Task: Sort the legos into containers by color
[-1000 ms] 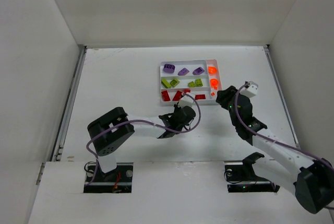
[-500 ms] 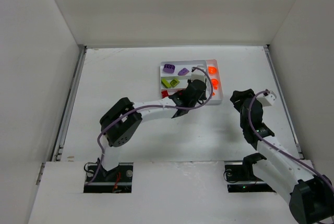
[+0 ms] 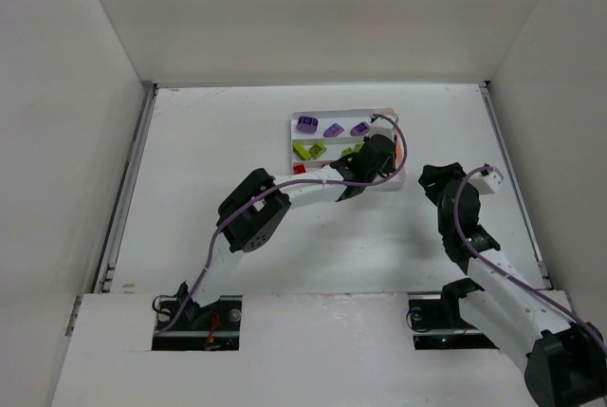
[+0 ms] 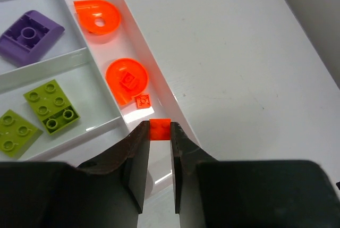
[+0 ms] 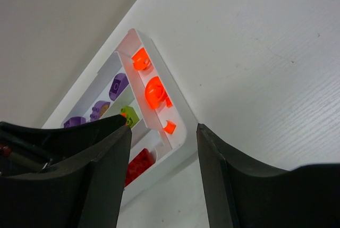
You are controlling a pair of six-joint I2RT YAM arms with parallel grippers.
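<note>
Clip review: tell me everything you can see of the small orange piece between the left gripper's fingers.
The orange brick is a tiny, squarish piece of bright, glossy plastic, and no studs show in the left wrist view. The left gripper pinches it by two opposite sides at the very fingertips; nothing else visibly touches it. It sits level over the tray's narrow slot, close to a similar tiny orange plate lying there. Its underside is hidden.
</note>
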